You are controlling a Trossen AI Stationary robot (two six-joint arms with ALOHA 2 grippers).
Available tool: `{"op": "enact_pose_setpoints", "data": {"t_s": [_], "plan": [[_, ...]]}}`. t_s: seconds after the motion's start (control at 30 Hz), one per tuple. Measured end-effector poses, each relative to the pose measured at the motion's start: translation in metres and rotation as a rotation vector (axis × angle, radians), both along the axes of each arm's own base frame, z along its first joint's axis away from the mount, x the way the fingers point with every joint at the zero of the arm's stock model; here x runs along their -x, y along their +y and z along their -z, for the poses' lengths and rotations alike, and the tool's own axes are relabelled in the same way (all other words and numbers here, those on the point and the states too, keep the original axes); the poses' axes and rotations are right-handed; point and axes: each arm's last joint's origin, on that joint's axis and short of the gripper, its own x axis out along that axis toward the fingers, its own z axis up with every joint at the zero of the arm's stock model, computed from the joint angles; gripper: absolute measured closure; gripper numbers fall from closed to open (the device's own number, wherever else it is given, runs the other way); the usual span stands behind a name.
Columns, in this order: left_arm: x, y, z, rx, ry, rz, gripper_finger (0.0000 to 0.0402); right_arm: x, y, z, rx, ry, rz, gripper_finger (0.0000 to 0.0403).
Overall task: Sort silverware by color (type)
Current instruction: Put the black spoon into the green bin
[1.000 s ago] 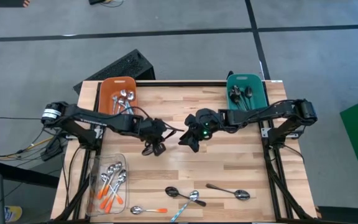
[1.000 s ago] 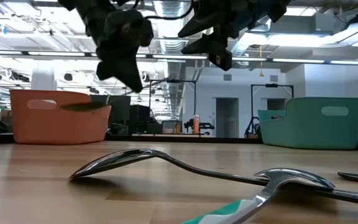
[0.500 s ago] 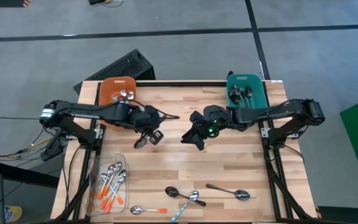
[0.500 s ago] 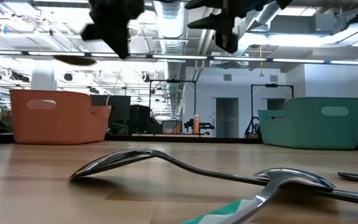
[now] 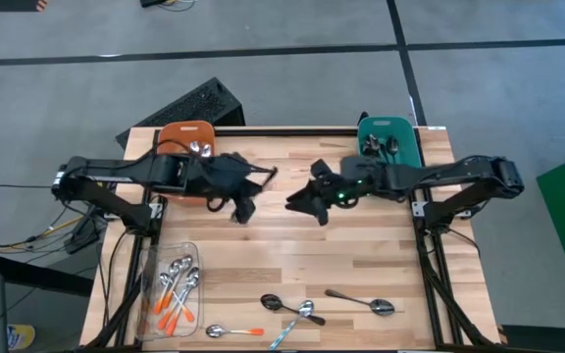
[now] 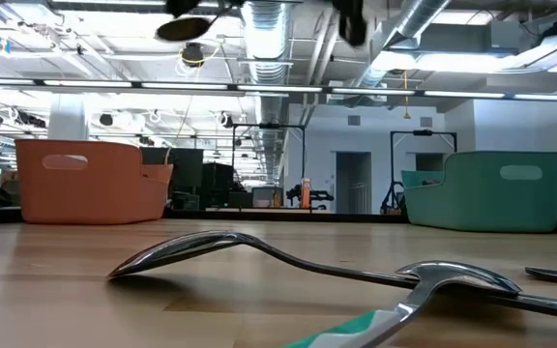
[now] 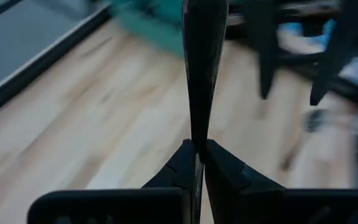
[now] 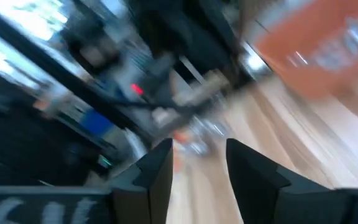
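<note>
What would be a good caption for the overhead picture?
Left gripper carries a spoon near the orange bin; right gripper hovers open.

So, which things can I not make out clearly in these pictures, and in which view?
- Left gripper, left wrist view: shut on a dark spoon seen edge-on; its handle is cut off at the frame edge.
- Right wrist view: everything past the open right gripper is motion-blurred, including the orange bin.
- Teal bin, low view: its wall hides the contents.
- Clear tray, high view: the spoons inside overlap, too small to count.
</note>
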Motion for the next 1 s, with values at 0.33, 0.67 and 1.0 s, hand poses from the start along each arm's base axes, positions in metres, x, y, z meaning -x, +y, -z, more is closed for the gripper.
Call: {"op": "enact_pose_setpoints", "data": {"t_s": [0.33, 0.67, 1.0], "plan": [[-0.024, -0.005, -0.015, -0.004, -0.237, 0.195, 0.0395, 0.009, -0.001, -0.033, -0.011, -0.246, 0.087, 0.0166], [-0.024, -0.002, -0.014, -0.178, -0.197, 0.073, 0.0395, 0.003, -0.007, -0.028, 0.023, -0.245, 0.257, 0.0184], [-0.042, -0.004, 0.005, -0.199, -0.122, 0.125, 0.0395, 0.002, -0.017, -0.024, 0.033, -0.213, 0.307, 0.0238]]}}
